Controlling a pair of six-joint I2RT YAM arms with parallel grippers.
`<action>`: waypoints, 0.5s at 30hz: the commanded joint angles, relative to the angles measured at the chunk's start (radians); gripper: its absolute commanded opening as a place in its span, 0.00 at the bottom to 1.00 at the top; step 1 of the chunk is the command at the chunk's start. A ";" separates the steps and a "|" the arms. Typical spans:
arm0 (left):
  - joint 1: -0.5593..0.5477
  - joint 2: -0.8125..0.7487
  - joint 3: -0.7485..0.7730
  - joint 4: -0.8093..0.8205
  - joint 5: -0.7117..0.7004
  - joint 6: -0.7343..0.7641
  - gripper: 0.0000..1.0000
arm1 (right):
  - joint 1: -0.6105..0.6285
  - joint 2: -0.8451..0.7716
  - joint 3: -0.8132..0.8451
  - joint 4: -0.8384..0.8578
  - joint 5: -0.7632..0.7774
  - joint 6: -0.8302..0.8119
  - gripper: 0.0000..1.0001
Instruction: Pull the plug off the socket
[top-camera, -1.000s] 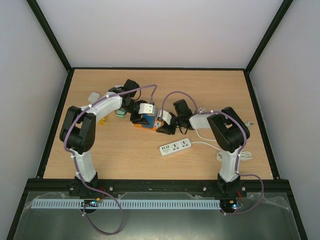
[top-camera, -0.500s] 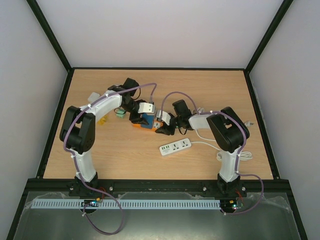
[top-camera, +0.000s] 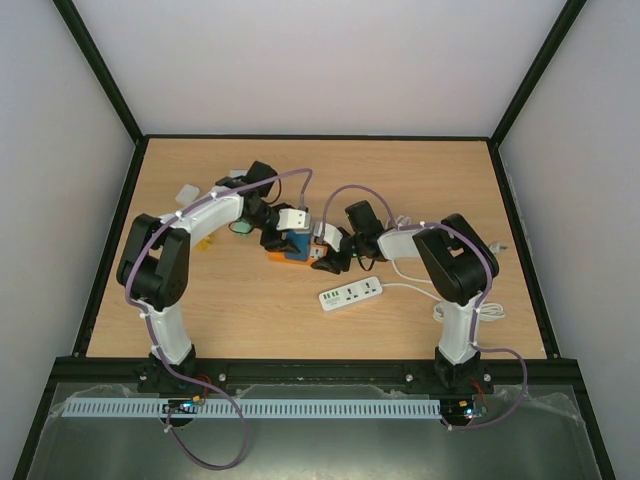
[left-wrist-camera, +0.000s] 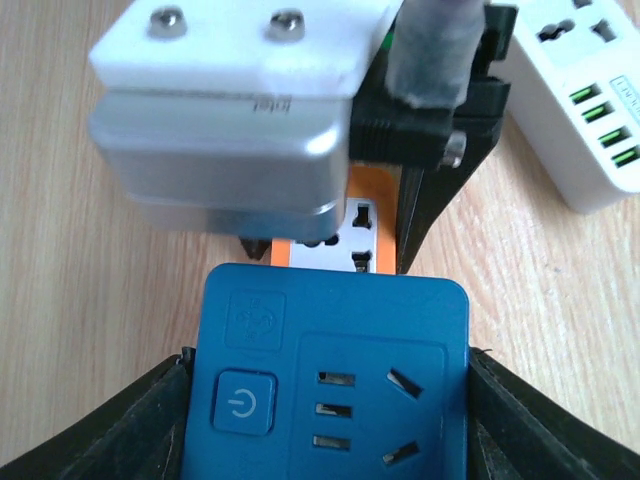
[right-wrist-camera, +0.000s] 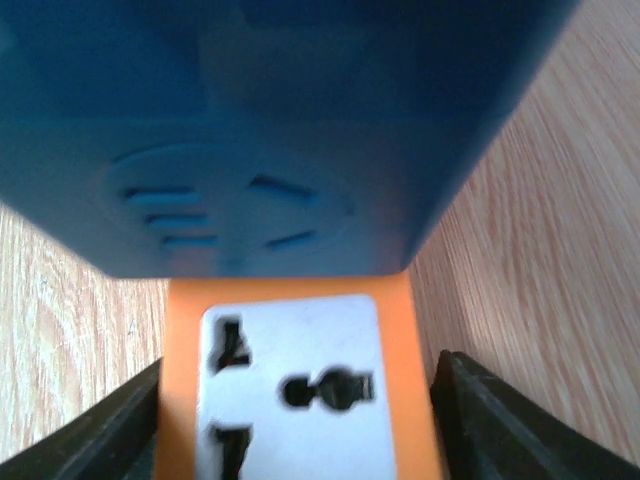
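A blue plug adapter (left-wrist-camera: 325, 380) sits plugged into an orange socket block (right-wrist-camera: 290, 385) with a white face, mid-table in the top view (top-camera: 296, 243). My left gripper (left-wrist-camera: 325, 420) is shut on the blue adapter, with a black finger (left-wrist-camera: 120, 430) against each side. My right gripper (right-wrist-camera: 300, 420) is shut on the orange socket block, which also shows beyond the adapter in the left wrist view (left-wrist-camera: 360, 225). In the top view, the left gripper (top-camera: 278, 236) and the right gripper (top-camera: 328, 258) face each other across the block.
A white power strip (top-camera: 351, 293) with its cable lies just in front of the grippers; it also shows in the left wrist view (left-wrist-camera: 590, 100). A small green object (top-camera: 241, 228) and a yellow one (top-camera: 205, 242) lie by the left arm.
Both grippers and the joined block have stayed in about the same place. The blue adapter stays seated on the orange socket.
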 joint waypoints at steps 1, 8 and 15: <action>-0.032 -0.028 -0.034 0.023 0.074 -0.020 0.44 | 0.005 -0.009 -0.028 -0.016 0.030 0.011 0.67; -0.058 -0.016 -0.049 0.042 0.073 -0.034 0.44 | 0.004 -0.045 -0.045 0.022 -0.015 0.051 0.69; -0.062 -0.016 -0.045 0.047 0.066 -0.046 0.44 | 0.005 -0.045 -0.053 0.028 -0.035 0.042 0.47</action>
